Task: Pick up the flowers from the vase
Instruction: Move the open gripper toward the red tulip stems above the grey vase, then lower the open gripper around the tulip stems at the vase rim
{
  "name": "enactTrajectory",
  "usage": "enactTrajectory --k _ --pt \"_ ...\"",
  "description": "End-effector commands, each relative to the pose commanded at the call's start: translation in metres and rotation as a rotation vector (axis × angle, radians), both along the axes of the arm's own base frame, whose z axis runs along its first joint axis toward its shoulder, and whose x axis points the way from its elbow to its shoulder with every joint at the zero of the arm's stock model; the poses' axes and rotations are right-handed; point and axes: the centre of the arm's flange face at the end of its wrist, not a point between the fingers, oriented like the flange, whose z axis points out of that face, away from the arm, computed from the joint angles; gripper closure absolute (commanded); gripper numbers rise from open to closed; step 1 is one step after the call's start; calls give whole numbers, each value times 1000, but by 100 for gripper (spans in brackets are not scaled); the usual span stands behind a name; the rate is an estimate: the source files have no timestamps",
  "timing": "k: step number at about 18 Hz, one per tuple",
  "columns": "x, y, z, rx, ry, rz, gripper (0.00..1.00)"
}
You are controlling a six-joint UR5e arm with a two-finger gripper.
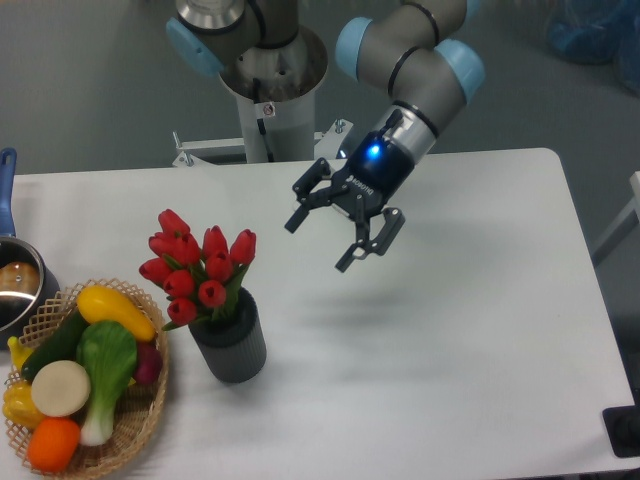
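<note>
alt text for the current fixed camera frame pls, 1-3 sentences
A robot arm's open gripper hangs above a white table, up and to the right of a bunch of red tulips standing in a dark grey ribbed vase, touching neither. At the left edge are a wicker basket of vegetables and part of a metal pot with a blue handle.

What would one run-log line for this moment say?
phase: approach | gripper: open, empty, above table, right of flowers | flowers: upright in vase, untouched
</note>
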Motion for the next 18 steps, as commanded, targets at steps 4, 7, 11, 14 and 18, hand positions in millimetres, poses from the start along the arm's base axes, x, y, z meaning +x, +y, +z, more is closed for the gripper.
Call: enactTrajectory --k 4,7,11,14,18 --pt "13 13 -5 -7 -15 -33 0" --pt "14 22 -13 -13 -29 -50 0" --pt "17 36 -22 -18 -40 -78 0" --pt "19 40 -26 -16 -49 -85 0" --pt "22 53 -29 -15 -52 -111 0"
